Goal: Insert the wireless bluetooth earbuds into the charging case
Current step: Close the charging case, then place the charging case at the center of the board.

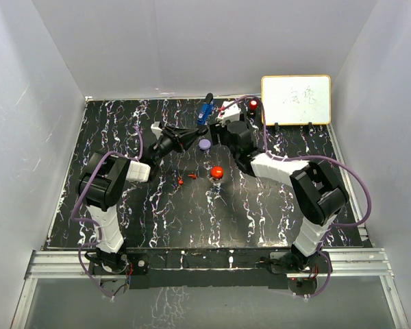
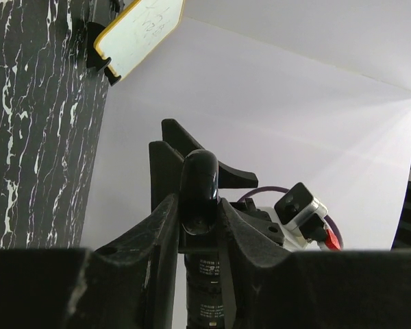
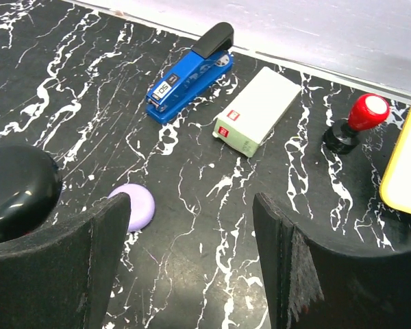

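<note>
In the left wrist view my left gripper [image 2: 198, 205] is shut on a glossy black charging case [image 2: 198, 175], held raised over the middle of the table. The same case [image 3: 14, 192] shows at the left edge of the right wrist view. My right gripper [image 3: 192, 205] is open with nothing between its fingers, close to the case and over bare tabletop. From above, the two grippers nearly meet, left [image 1: 197, 133] and right [image 1: 214, 129]. Two tiny red earbuds [image 1: 181, 181] [image 1: 192, 176] lie on the table nearer the arm bases, apart from both grippers.
A lilac puck [image 3: 133, 205] lies by my right gripper's left finger. A round red puck [image 1: 217, 171] sits near the earbuds. At the back stand a blue stapler [image 3: 188, 79], a white box [image 3: 257, 110], a red-topped stamp [image 3: 359, 120] and a whiteboard [image 1: 296, 99].
</note>
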Tool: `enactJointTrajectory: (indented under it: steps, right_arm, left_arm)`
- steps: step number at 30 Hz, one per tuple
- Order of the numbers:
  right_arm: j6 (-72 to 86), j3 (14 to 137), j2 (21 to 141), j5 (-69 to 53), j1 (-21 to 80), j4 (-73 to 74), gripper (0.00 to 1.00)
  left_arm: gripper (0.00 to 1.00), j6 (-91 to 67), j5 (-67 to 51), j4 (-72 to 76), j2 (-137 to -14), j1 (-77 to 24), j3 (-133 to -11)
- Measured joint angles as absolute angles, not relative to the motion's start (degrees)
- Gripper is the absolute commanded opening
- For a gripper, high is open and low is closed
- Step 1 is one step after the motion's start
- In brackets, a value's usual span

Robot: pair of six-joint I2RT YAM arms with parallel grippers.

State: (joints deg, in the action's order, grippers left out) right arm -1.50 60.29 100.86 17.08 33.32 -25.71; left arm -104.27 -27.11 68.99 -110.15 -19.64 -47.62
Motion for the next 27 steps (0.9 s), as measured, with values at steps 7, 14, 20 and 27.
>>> enactJointTrajectory:
  steps: [7, 14, 20, 27]
  right_arm:
    - [-0.16, 58.11, 97.32, 18.20, 32.71, -22.76, 0.72]
    - [2.79, 57.74, 89.08, 16.34, 32.12, -16.78, 0.73]
    - [4.51, 57.74, 85.36, 13.08, 32.10, -13.87, 0.72]
    - [5.93, 58.94, 86.11, 6.59, 32.10, -5.78, 0.73]
  left_arm:
    - [0.00, -102.94, -29.71, 67.94, -109.97, -16.93, -46.19]
    - [0.00, -89.54, -30.74, 51.86, -105.47, -5.87, -45.80]
    - [0.00, -75.59, -30.06, 34.35, -105.03, -5.08, -53.52]
    - [0.00, -64.90, -29.54, 22.59, -108.86, -5.48, -61.12]
